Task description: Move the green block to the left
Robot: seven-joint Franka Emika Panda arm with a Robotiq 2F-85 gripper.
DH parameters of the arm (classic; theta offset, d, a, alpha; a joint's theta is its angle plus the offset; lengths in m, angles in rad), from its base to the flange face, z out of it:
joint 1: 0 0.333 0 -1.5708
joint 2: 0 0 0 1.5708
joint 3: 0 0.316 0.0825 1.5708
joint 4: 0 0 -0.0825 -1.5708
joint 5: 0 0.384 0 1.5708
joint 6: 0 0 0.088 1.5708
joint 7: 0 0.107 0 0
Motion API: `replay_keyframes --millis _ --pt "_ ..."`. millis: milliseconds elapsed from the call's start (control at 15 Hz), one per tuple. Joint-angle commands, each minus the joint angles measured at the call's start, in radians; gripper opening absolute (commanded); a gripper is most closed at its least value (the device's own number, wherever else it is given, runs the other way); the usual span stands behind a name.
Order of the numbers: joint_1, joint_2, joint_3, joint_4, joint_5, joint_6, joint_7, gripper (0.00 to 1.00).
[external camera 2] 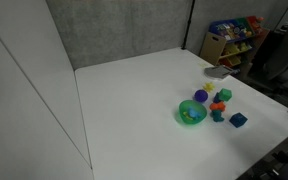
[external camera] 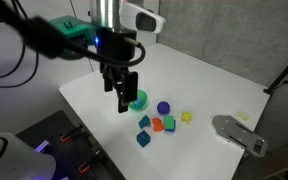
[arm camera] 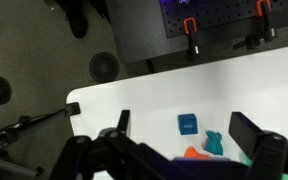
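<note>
Wrist view: we see the gripper (arm camera: 180, 114) with jaws spread wide and nothing held, poised over the cluster of shapes.
Blue block (arm camera: 187, 125): a matte, flat-faced cube lying on the table below the open jaws.
Green bowl (external camera: 137, 99): round and smooth-walled; in an exterior view the gripper hangs directly beside it.
Green block (external camera: 169, 121): small, bright and cube-like. It rests untouched on top of a blue block, just beside the orange piece (external camera: 157, 125).
Approach: we judge the neighbours crowd it, so a narrow grasp is needed.
Purple ball (external camera: 163, 107): round, likely to roll if nudged.
Table (external camera: 94, 90): white, flat, smooth.
</note>
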Motion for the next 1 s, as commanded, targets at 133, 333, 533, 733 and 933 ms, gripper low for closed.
replay_keyframes --millis 133,333,533,733,933 --pt "0.043 0.136 0.044 0.110 0.042 0.021 0.089 1.00" --pt "0.061 0.211 0.058 0.156 0.071 0.065 0.126 1.00" --pt "0.072 0.290 0.066 0.196 0.105 0.129 0.154 1.00" --pt "0.081 0.382 0.074 0.237 0.139 0.210 0.181 1.00" --pt "0.088 0.462 0.077 0.266 0.178 0.298 0.189 1.00"
